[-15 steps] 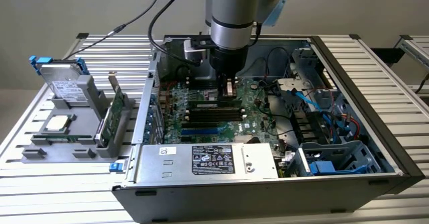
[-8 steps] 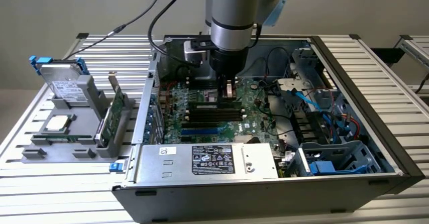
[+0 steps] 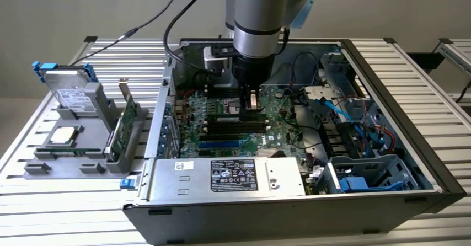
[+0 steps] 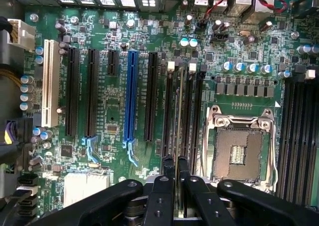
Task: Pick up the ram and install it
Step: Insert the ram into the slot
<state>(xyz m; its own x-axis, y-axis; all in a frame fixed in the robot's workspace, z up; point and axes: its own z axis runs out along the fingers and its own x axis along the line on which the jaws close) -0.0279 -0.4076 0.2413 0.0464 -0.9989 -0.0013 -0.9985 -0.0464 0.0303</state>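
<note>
hangs down into the case [image 3: 279,221] with the gripper [image 3: 252,101] low over the motherboard [image 3: 193,126]. pinches the ram [image 4: 179,111] edge-on between nearly closed fingers [image 4: 160,186], in line with the black slots [image 4: 167,111] beside the socket [image 4: 241,148]. cannot tell whether seated in a slot or just above.

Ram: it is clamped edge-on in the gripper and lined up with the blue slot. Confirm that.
Wrong on the slot. In the wrist view the ram, clamped edge-on in the gripper, lines up with the black slots beside the empty processor socket, not with the blue slot.
</note>
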